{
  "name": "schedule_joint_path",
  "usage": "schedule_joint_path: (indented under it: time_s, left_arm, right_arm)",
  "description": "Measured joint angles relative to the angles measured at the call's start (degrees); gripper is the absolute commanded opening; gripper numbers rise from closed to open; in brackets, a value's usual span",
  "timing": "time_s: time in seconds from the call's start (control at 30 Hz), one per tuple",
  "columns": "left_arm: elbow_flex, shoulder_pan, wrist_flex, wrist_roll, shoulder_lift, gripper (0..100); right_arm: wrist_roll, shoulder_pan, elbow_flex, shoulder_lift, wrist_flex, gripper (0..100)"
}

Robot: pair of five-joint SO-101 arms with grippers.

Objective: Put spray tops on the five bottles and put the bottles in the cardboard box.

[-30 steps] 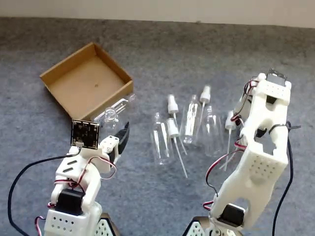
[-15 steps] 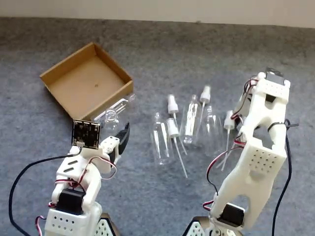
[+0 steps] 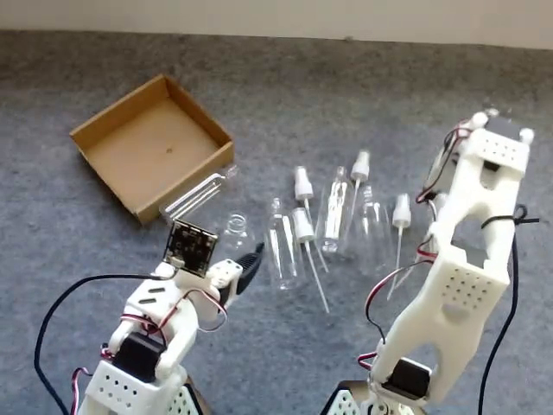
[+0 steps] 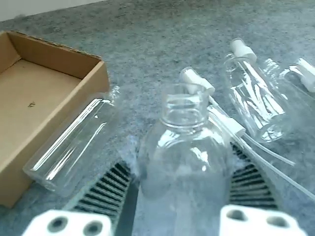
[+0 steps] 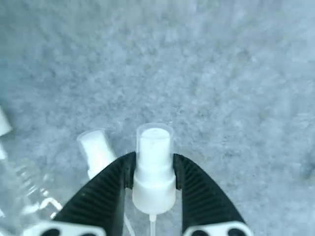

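Observation:
My left gripper (image 4: 179,164) is shut on a clear open-necked bottle (image 4: 184,142), held upright just left of the row of parts (image 3: 233,227). My right gripper (image 5: 153,172) is shut on a white spray top (image 5: 153,162), whose thin tube hangs down at the row's right end (image 3: 402,210). Three more clear bottles (image 3: 281,246) (image 3: 333,207) (image 3: 371,229) lie on the grey carpet among loose spray tops (image 3: 302,183) (image 3: 359,164) (image 3: 304,226). Another bottle (image 3: 197,197) lies against the open cardboard box (image 3: 104,121).
The box (image 4: 93,73) sits at the far left with nothing inside it. Grey carpet covers the whole table. A second spray top (image 5: 96,150) lies close beside the one my right gripper holds. Cables trail from both arm bases along the near edge.
My left arm has swung right, carrying the bottle from beside the box toward the row of bottles. The right arm's wrist shifted slightly right and away, while its gripper closed on the spray top.

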State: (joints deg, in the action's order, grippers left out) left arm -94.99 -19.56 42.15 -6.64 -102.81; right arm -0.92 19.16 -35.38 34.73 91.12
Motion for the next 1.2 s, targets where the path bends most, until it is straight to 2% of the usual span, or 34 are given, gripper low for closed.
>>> schedule_joint_path:
  time_s: [0.17,0.23,0.37,0.5,0.63,0.83,0.93,1.1,1.2]
  left_arm:
    - [0.0,-2.7,0.0,0.0,0.0,10]
    - [0.0,-3.1,0.0,0.0,0.0,10]
    - [0.0,-3.1,0.0,0.0,0.0,10]
    - [-0.7,-3.1,-2.6,0.0,0.0,10]
    - [-0.9,-3.1,-7.4,0.0,0.0,10]
    - [-0.9,-3.4,-8.7,0.0,0.0,10]
    - [-0.9,-3.4,-9.8,0.0,0.0,10]
    - [-0.9,-3.7,-15.3,0.0,0.0,10]
    - [-0.9,-6.8,-16.4,0.0,0.0,10]
  right_arm:
    - [0.5,-0.9,-7.6,-4.9,5.7,2.3]
    - [3.4,-2.4,-11.2,-7.5,8.4,2.3]
    - [8.8,-6.0,-15.6,-14.9,8.9,2.3]
    - [9.5,-9.1,-15.1,-24.4,9.0,2.3]
    - [9.5,-13.9,-9.5,-36.0,9.0,2.3]
    - [9.6,-24.0,2.0,-53.5,8.7,2.4]
    - [9.6,-28.6,7.6,-60.3,5.3,2.4]
    - [9.6,-31.4,19.3,-68.6,-1.8,2.4]
    - [9.6,-31.4,26.3,-72.7,-7.5,2.4]
